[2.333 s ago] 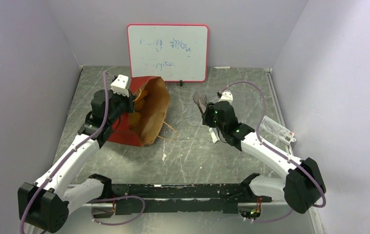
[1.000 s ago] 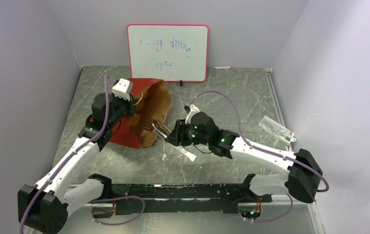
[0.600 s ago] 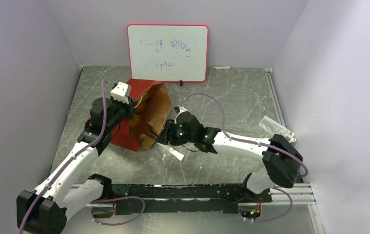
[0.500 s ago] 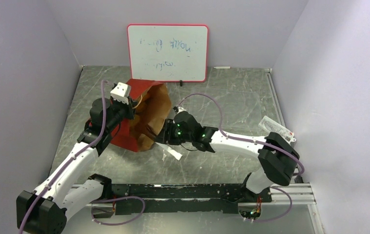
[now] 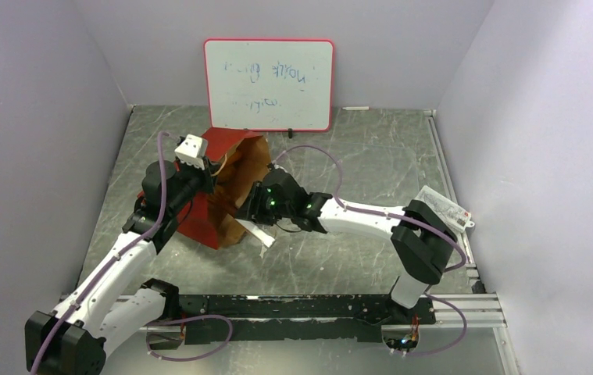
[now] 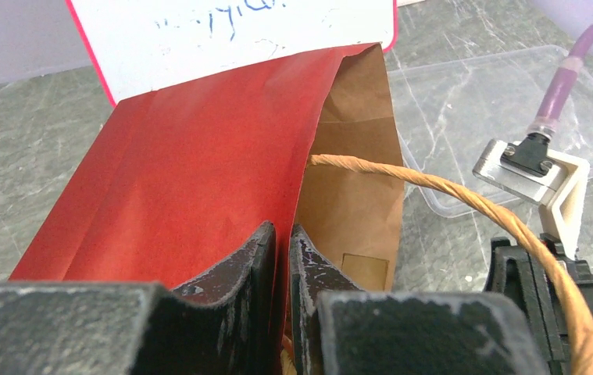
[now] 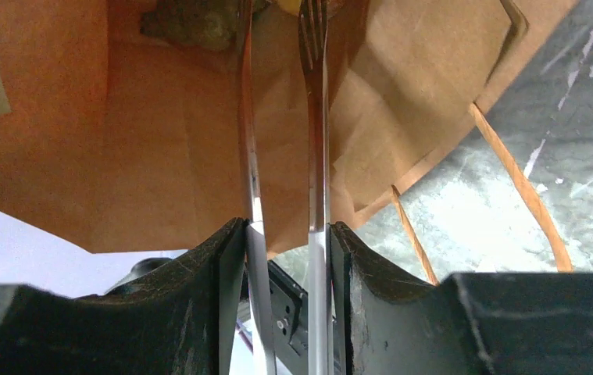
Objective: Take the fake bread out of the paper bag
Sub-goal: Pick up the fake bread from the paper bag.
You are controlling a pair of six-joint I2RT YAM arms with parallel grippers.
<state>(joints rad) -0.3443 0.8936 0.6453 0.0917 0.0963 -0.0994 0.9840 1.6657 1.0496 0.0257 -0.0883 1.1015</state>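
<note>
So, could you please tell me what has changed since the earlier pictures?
The right gripper, carrying the tongs, swung left and pushed their tips into the mouth of the paper bag. The left gripper stayed clamped on the bag's red wall; the whiteboard did not move.

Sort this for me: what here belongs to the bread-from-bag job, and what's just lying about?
Job: paper bag, pinched by left gripper; tongs in right gripper, reaching inside; bread piece deep in bag.
Lying about: whiteboard; clear plastic tray; packet at far right.
</note>
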